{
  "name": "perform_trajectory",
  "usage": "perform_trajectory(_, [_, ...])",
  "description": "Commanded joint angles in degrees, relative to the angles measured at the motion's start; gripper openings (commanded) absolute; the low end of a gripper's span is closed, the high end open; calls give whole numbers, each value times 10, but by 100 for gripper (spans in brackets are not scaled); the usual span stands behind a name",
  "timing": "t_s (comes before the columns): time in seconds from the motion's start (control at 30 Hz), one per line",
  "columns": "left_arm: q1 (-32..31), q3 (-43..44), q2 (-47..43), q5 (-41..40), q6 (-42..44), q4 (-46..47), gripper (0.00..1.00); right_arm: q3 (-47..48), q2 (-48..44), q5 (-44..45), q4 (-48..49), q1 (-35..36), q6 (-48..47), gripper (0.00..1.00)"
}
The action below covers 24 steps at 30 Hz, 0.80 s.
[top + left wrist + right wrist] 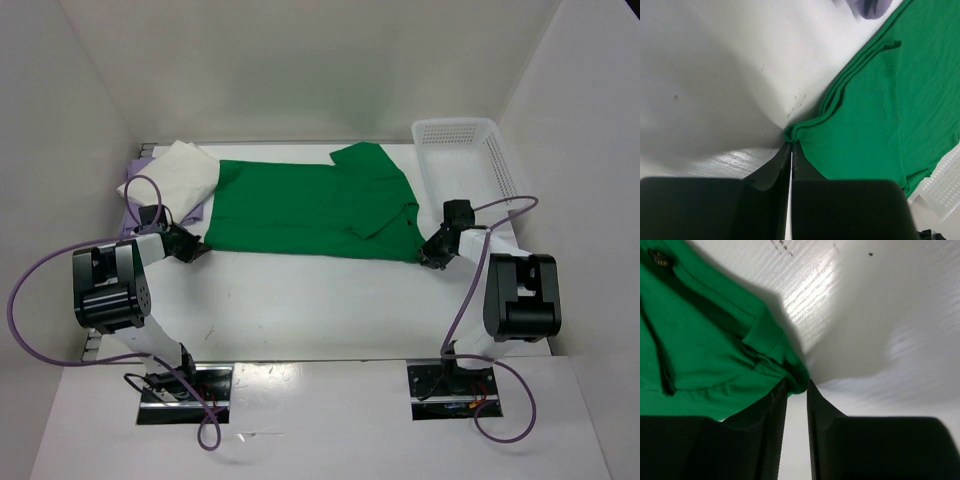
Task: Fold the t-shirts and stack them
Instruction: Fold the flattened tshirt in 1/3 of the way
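The bright green t-shirt (310, 205) lies spread flat across the middle of the table, with one sleeve folded over at its right. My left gripper (197, 246) is at its near left corner; in the left wrist view the jaws (791, 145) are pressed together on the bunched green corner (799, 131). My right gripper (428, 258) is at the near right corner, and its jaws (797, 387) stand a narrow gap apart with the green hem (705, 340) pinched between the tips. The cream white t-shirt (175, 172) lies folded on the lavender t-shirt (136, 208) at the back left.
A white plastic mesh basket (455, 123) stands at the back right, just beyond the green shirt's right edge; it also shows in the left wrist view (945, 180). White walls close in the table on three sides. A strip of lavender cloth (867, 7) shows in the left wrist view.
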Motion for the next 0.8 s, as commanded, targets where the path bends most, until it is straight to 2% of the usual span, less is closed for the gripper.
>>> perform_trajectory(0.0, [0,13,11,12,18,3,0,-2,17,35,58,1,29,25])
perform_trajectory(0.03, [0,13,11,12,18,3,0,-2,18,35,63,1,37,22])
perform_trajectory(0.07, [0,13,5,12,18,3,0,-2,23,43,68,1,37,11])
perform_trajectory(0.13, [0,13,-2,12,25,-11,0,-2,23,51,68,1,49,0])
perform_trajectory(0.23, [0,8,-38,-9,45,-37,0,-11,-9,57,32,1,56,0])
perform_trajectory(0.37, [0,-33,-93,-35,72,-84,0,-40,-119,70,-54,-21,56,0])
perform_trajectory(0.47, [6,-56,-137,-35,79,-123,0,-51,-172,5,-110,-41,60,0])
perform_trajectory(0.63, [17,-100,-206,-40,79,-190,0,15,-192,-10,-214,-54,40,0])
perform_trajectory(0.67, [17,-106,-232,-32,66,-190,0,23,-192,-3,-256,-54,40,0])
perform_trajectory(0.77, [39,-119,-286,6,40,-224,5,34,-200,3,-285,-39,23,0])
